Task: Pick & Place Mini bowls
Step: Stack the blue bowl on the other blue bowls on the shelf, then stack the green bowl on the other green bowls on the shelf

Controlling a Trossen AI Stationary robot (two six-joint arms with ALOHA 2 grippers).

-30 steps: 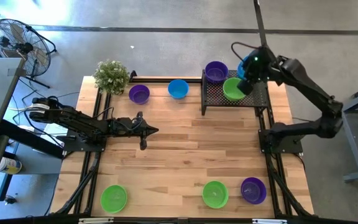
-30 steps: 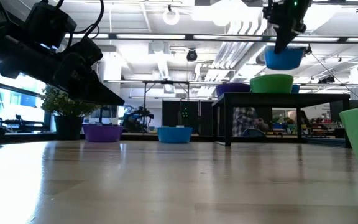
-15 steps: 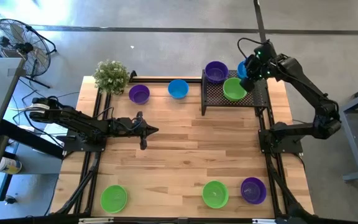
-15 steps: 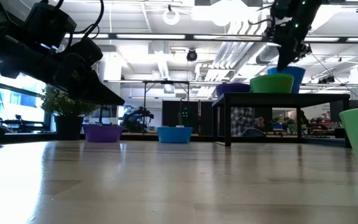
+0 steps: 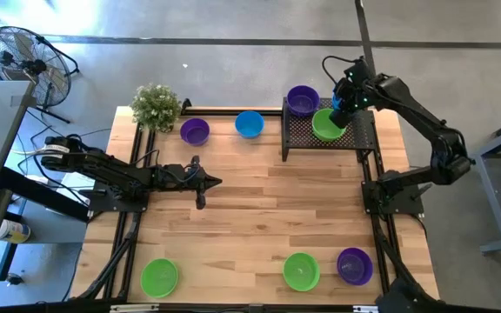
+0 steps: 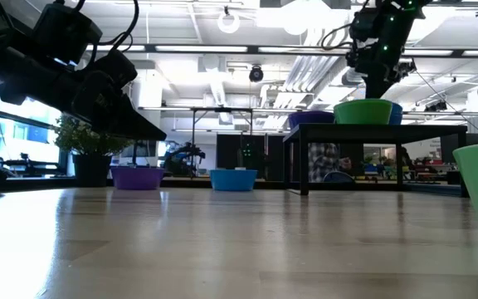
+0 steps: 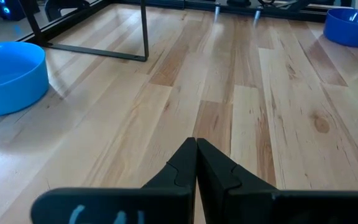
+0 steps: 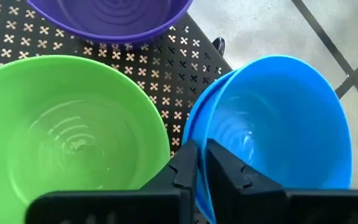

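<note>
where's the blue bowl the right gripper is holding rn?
High view: blue bowl is at the far-right of the black mesh tray, beside the green bowl, pinched by the right gripper.

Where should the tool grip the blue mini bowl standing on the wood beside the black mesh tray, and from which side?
The blue mini bowl stands upright, mouth up, so take its rim from straight above, one finger inside, one outside. Probably best at the edge facing the middle of the table: the purple mini bowl and the black mesh tray flank it.
</note>
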